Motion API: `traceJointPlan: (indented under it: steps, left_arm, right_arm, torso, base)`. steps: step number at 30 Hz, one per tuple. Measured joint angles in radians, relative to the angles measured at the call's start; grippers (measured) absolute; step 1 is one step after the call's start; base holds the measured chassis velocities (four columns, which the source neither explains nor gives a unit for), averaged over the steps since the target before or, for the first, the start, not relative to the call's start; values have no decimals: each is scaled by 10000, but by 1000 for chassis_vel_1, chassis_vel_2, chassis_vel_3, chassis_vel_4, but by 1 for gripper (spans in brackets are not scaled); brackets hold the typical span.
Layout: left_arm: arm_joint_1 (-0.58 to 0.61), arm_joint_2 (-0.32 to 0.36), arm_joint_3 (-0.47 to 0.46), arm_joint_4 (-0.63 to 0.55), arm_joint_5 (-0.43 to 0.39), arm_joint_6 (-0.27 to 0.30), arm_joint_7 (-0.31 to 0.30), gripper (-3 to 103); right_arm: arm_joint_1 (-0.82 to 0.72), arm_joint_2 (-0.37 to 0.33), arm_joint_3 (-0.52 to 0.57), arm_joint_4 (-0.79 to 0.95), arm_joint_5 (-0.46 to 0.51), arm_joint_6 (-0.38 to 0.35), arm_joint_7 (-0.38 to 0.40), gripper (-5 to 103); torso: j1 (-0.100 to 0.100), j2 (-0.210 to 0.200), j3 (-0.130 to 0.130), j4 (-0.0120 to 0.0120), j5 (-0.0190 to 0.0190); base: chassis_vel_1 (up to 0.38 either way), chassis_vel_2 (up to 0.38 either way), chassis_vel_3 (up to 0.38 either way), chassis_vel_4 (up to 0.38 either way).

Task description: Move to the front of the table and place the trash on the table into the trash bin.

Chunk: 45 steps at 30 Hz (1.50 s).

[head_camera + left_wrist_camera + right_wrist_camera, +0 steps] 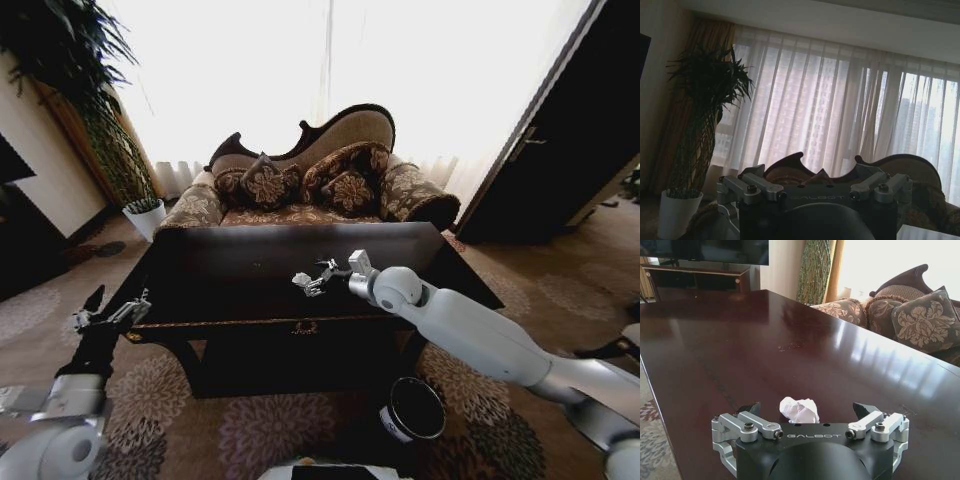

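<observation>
The near-black glossy table (230, 270) stands right in front of me. My right arm reaches over its front edge, and the right gripper (308, 282) hovers low above the middle of the top. In the right wrist view a white crumpled paper wad, the trash (799, 410), lies on the table (740, 340) between the open fingers (751, 409) of the right gripper (806, 410), untouched. The black round trash bin (412, 408) sits on the carpet below the table's front right. My left gripper (115, 305) is held open off the table's front left corner.
A patterned sofa (300, 185) with cushions stands close behind the table. A potted plant (145, 215) is at the back left and a dark door (560, 150) at the right. A TV stand (695, 275) lies beyond the table's far end.
</observation>
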Motion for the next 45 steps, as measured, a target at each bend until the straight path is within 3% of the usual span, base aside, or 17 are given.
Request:
traceJointPlan:
  steps: [3,10,21,23,26,28,31,39,45]
  left_arm:
    - [-2,0,1,7,6,-4,3,100]
    - [4,19,-85,18,-14,-22,6,100]
    - [-40,-4,20,71,23,-37,12,100]
    - [-41,-2,21,71,24,-37,12,100]
    - [-34,15,21,71,25,-38,12,100]
    - [-27,21,15,70,25,-38,13,100]
    - [-4,52,-35,62,18,-40,12,100]
    - [15,44,-41,34,11,-44,13,100]
    - [6,37,-31,18,-12,-46,14,100]
  right_arm:
    - [107,99,-134,-115,-16,40,-52,100]
    - [286,274,-466,-310,-84,103,-160,81]
    - [105,104,-423,-288,-222,208,-318,32]
    - [87,94,-409,-280,-232,212,-328,32]
    - [31,73,-372,-260,-254,220,-356,15]
    - [22,72,-366,-256,-259,222,-361,15]
    - [-27,73,-349,-222,-267,230,-369,3]
    - [-40,-43,-274,-117,-261,266,-394,1]
    - [-608,-386,406,288,-176,399,-412,1]
  torso:
    - [-1,1,0,1,0]
    - [0,1,0,1,0]
    - [0,1,0,0,0]
    - [0,1,0,0,1]
    - [-1,0,0,1,0]
    - [0,1,0,1,0]
    - [0,1,0,0,1]
    - [-1,1,0,1,0]
    - [0,1,0,3,1]
  base:
    - [0,0,0,0]
    - [0,0,0,0]
    - [0,0,0,0]
    - [0,0,0,0]
    - [0,0,0,0]
    - [0,0,0,0]
    - [0,0,0,0]
    - [0,0,0,0]
    - [0,0,0,0]
